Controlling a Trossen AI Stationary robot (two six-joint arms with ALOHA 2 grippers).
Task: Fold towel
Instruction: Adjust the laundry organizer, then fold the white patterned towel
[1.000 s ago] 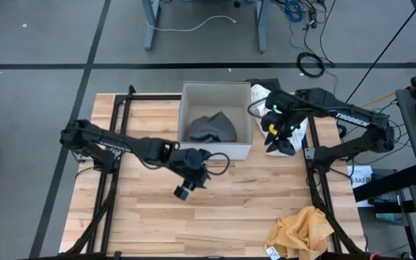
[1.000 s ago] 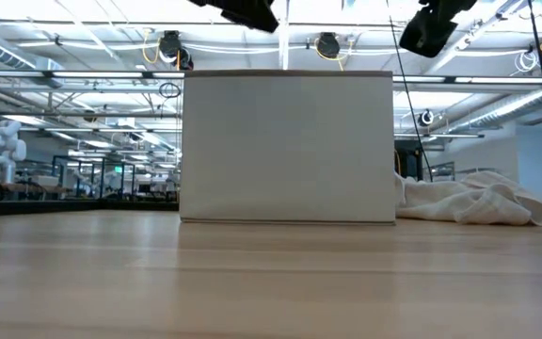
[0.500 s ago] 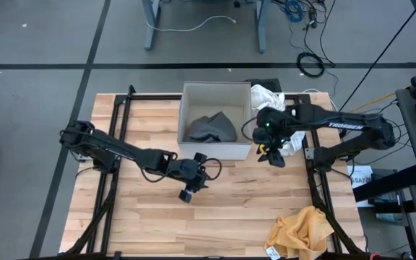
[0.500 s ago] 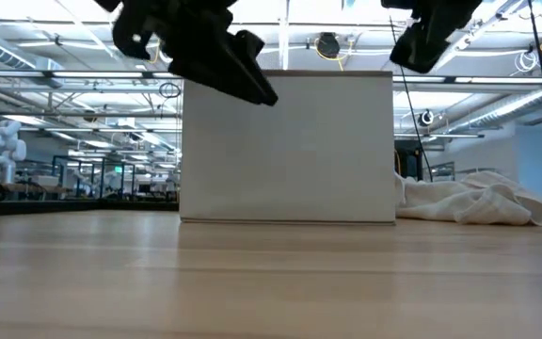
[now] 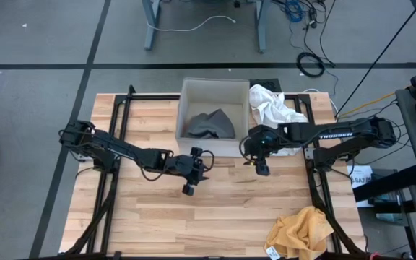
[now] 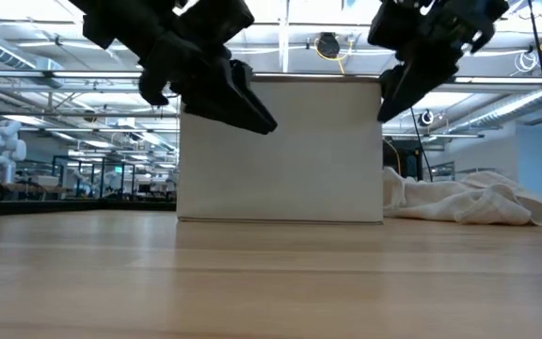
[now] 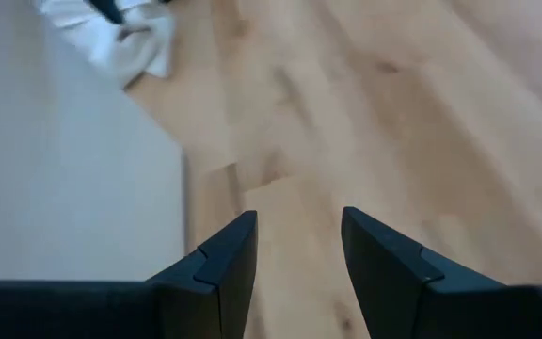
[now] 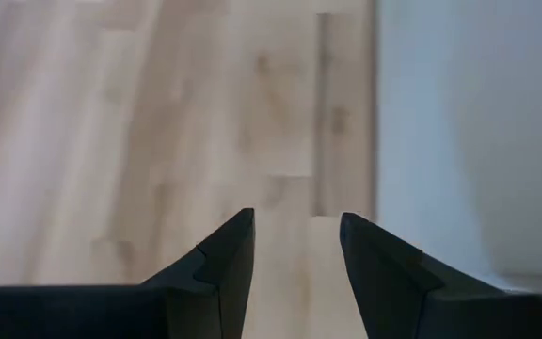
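Observation:
A white towel lies crumpled on the table just right of a white box, and shows low at the right in the low view. A grey towel lies bunched inside the box. My left gripper hangs open above bare wood in front of the box's near wall, nothing between its fingers. My right gripper hangs open off the box's near right corner, also with nothing in it. Both are above the tabletop in the low view, the left and the right.
A yellow cloth lies heaped at the table's near right corner. The box wall stands close beside each gripper. Bare wooden tabletop spreads in front of the box toward the near edge.
Both grippers have come down toward the table and tipped nose-down. My right gripper has swung from over the white towel toward the left, to the box's near right corner. My left has drawn a little nearer the box. The box has slid slightly toward the far left.

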